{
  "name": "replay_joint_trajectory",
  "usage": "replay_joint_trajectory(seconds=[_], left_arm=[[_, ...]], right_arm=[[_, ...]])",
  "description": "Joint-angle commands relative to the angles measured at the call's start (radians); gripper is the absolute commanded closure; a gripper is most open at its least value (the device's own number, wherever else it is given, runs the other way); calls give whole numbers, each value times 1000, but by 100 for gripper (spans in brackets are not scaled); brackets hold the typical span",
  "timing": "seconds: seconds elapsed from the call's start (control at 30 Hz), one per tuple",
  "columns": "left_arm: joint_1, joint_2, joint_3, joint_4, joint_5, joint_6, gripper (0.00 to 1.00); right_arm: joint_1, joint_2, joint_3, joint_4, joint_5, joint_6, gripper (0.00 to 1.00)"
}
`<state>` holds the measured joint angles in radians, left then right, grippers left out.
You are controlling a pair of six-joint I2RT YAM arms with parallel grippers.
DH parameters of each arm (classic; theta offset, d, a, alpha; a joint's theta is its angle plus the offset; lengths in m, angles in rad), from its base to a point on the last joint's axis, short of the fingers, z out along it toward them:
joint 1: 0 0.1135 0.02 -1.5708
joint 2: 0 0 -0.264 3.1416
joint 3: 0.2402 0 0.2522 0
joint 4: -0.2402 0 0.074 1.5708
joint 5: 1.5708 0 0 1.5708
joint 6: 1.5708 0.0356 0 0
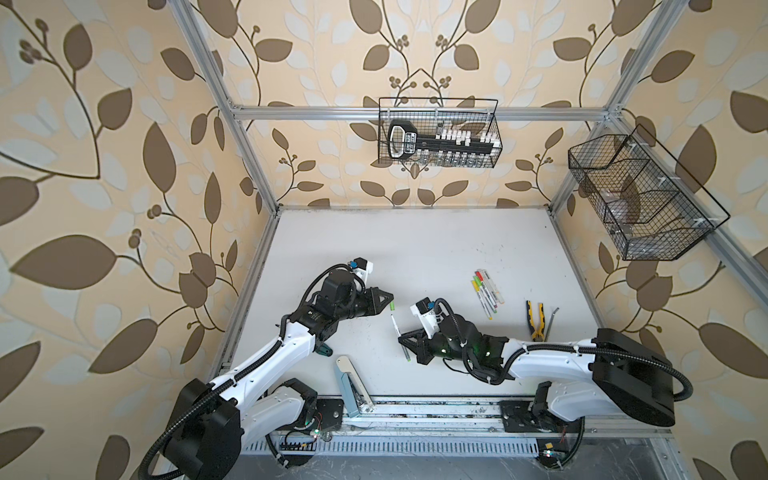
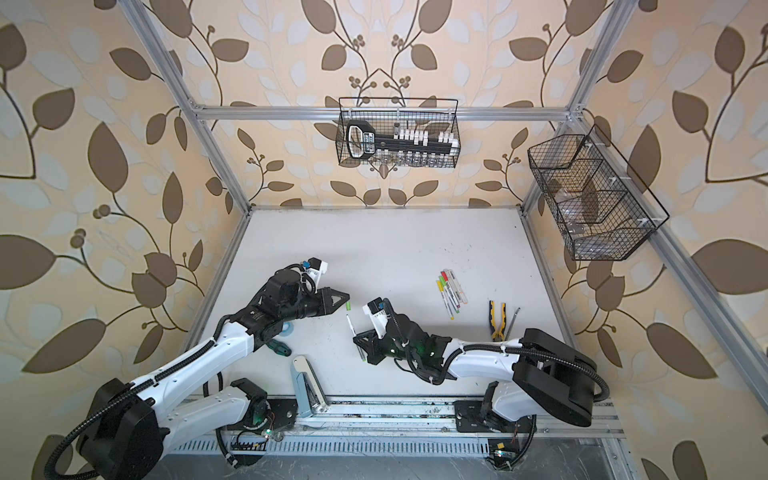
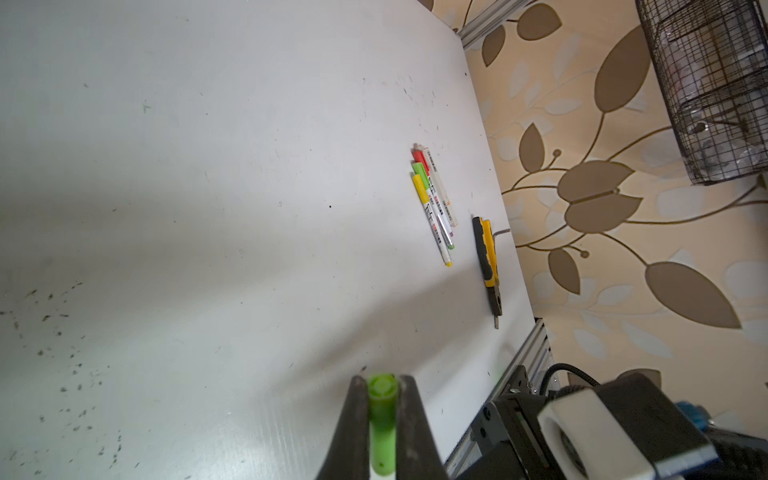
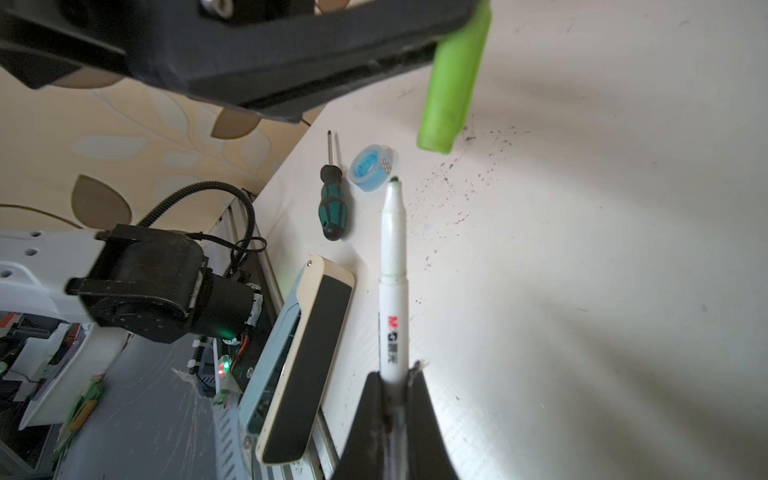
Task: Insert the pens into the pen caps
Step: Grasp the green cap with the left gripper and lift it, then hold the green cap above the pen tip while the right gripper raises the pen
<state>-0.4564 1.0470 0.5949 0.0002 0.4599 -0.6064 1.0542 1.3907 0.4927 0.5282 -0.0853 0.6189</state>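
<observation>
Now left pincer (image 3: 382, 380) clamps green cap (image 3: 382, 419), right pincer (image 4: 395, 374) clamps uncapped pen (image 4: 394, 249)

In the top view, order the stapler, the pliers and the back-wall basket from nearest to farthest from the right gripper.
1. Stapler, front edge, left of the right gripper.
2. Pliers, by the right edge.
3. Back-wall basket, hanging at the rear.

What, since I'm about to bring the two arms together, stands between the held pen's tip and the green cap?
Nothing visible does. The pen, clamped in the right gripper, points its tip toward the green cap in the left gripper; both top views show only bare gap between them.
</observation>
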Motion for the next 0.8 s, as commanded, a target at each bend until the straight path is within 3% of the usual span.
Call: replay_joint_trajectory(seconds=[0.0, 0.77], left_arm=[[9, -20, -4, 71, 47, 19, 96], [22, -36, -14, 86, 62, 12, 97]], right_arm=[[10, -6, -11, 67, 38, -16, 100], [-5, -28, -46, 65, 78, -2, 100]])
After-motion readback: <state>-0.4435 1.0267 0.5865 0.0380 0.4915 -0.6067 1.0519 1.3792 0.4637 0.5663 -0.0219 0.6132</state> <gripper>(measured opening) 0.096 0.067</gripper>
